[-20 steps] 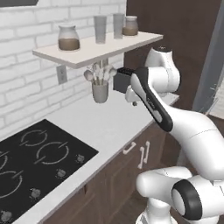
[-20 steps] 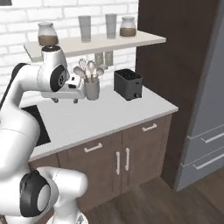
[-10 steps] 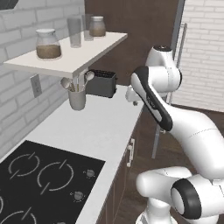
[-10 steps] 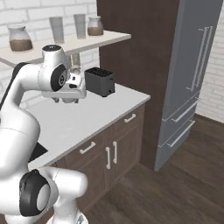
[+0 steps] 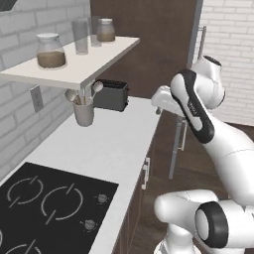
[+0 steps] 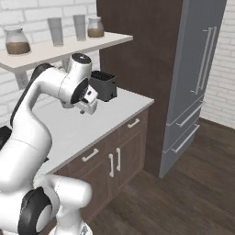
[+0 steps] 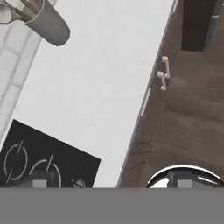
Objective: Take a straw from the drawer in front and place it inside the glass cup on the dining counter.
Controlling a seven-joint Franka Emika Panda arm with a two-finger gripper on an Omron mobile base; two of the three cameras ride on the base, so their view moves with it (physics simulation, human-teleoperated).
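My gripper hangs over the white worktop near its front edge, open, with nothing between the fingers. In the side views the gripper sits in front of the toaster. Two shut dark brown drawer fronts with white handles run under the worktop; I cannot tell which one is the task's drawer. The straw, the glass cup and the dining counter are out of view.
A black toaster and a grey utensil holder stand at the back of the worktop. A black cooktop lies at the left. A shelf holds jars and tall glasses. A tall brown cabinet and a grey fridge stand right.
The whole picture has shifted: the base has moved, bringing more of the tall cabinet and the fridge into view. The arm has moved a little and the gripper stays open.
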